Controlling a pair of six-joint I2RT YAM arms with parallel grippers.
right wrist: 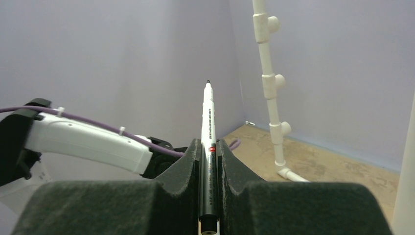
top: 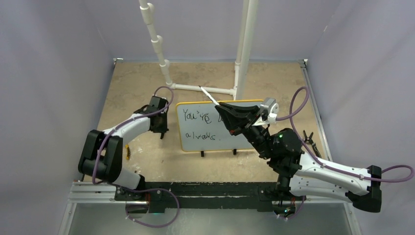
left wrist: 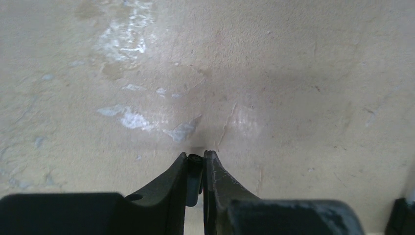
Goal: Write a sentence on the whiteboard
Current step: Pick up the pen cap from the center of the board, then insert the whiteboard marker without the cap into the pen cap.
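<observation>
The whiteboard [top: 194, 146], pale with a yellow frame, stands on the table with the sentence [top: 198, 125] in two lines of thin black script; its right part is hidden under my right arm. Over the board's upper middle, my right gripper [top: 219, 104] is shut on a white and black marker [top: 208, 95], whose bare tip points up and away to the far left. In the right wrist view the marker [right wrist: 208, 115] stands between the pads of the right gripper [right wrist: 209, 143]. Just left of the board, my left gripper [top: 162, 133] points down at the table. The left gripper [left wrist: 196, 155] is shut on a small black cap [left wrist: 195, 172].
A white pipe frame [top: 210, 88] lies behind the board, with an upright post [top: 244, 49] and a leaning jointed pipe [top: 155, 41]. A black tool [top: 309, 139] lies at the right, a small yellow thing [top: 128, 152] at the left. Purple walls enclose the table.
</observation>
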